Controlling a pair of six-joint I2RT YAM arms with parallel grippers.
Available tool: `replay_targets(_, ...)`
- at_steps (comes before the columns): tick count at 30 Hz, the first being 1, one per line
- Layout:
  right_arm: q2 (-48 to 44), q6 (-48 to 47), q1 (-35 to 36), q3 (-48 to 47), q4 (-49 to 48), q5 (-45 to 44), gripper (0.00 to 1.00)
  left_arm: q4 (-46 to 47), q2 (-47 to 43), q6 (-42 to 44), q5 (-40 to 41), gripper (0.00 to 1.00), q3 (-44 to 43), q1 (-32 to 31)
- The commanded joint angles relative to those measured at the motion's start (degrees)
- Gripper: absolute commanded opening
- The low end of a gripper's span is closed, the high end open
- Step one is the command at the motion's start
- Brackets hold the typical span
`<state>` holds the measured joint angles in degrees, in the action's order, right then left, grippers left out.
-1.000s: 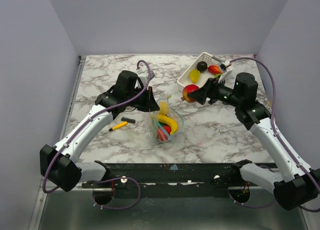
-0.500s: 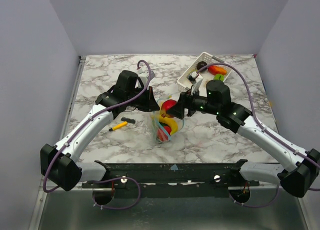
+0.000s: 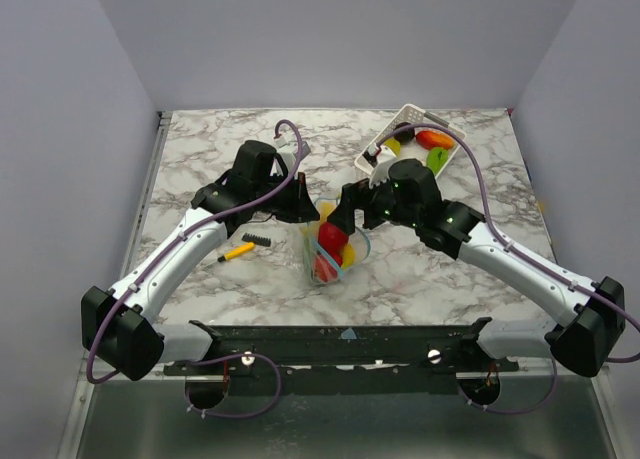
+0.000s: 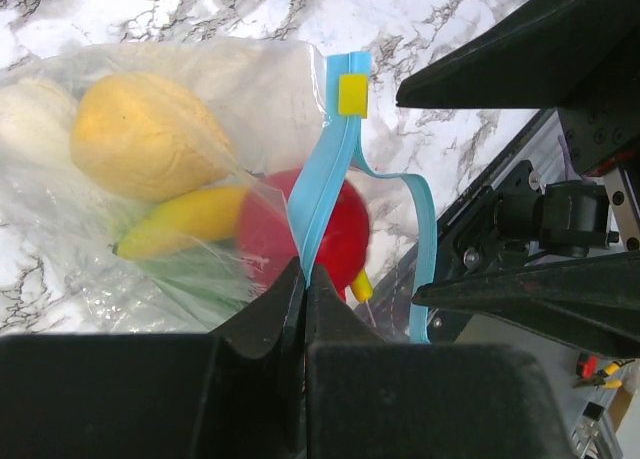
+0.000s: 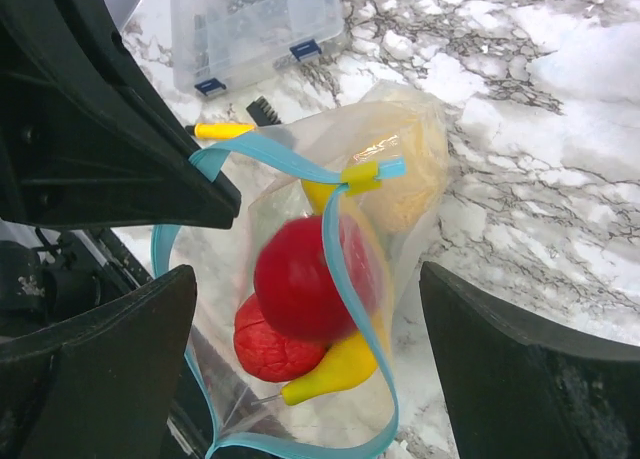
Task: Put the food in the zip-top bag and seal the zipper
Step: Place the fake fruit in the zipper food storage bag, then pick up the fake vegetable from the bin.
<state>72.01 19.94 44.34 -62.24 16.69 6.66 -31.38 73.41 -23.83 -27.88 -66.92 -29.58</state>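
Observation:
The zip-top bag (image 3: 336,251) stands open at the table's middle with its light blue zipper (image 4: 326,189) spread wide. My left gripper (image 3: 303,205) is shut on the zipper strip (image 5: 345,269) and holds the mouth up; its jaws (image 4: 305,274) pinch the strip. My right gripper (image 3: 341,217) is open and empty just above the mouth (image 5: 308,279). A blurred round red fruit (image 5: 300,277) sits inside the mouth, over a textured red fruit (image 5: 268,344) and a yellow banana (image 5: 340,369). A yellow fruit (image 4: 145,149) lies deeper in the bag.
A white basket (image 3: 408,110) at the back right holds a dark purple piece (image 3: 403,131), a red-orange piece (image 3: 432,138) and a green piece (image 3: 437,159). A yellow-and-black pen-like tool (image 3: 238,250) lies left of the bag. A clear box (image 5: 255,24) lies behind it.
My right gripper carried the red fruit from beside the basket leftward to over the bag and opened; the fruit is now inside the bag's mouth. The left arm held still.

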Motion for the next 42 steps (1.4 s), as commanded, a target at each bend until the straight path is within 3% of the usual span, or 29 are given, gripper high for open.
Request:
replay_targets(1, 0.21, -0.25, 0.53, -2.37, 0.72, -3.17, 0.95, 1.19, -0.01, 0.02, -1.14, 0.0, 0.38, 0.49)
replay_targets(10, -1.98, 0.77, 0.51, -3.88, 2.8, -12.05, 0.9, 1.16, -0.24, 0.01, -1.24, 0.0, 0.48, 0.55)
replay_targets(18, -4.51, 1.56, 0.41, -5.75, 4.67, -25.57, 0.9, 1.1, -0.33, 0.03, -1.02, 0.0, 0.61, 0.58)
replay_targets(26, -0.31, 2.59, -4.34, -13.11, 12.91, -41.17, 1.0, 1.16, -0.55, -0.08, -1.18, 0.0, 0.71, 0.68)
replay_targets(35, 11.57, 5.2, -19.46, -19.31, 14.74, -31.56, 0.99, 1.11, -0.71, 0.01, -1.22, 0.0, 0.73, 0.67)
replay_targets(42, 27.45, 4.71, -25.23, -27.51, 14.93, -27.61, 0.93, 1.06, -0.84, 0.06, -0.97, 0.0, 0.74, 0.76)
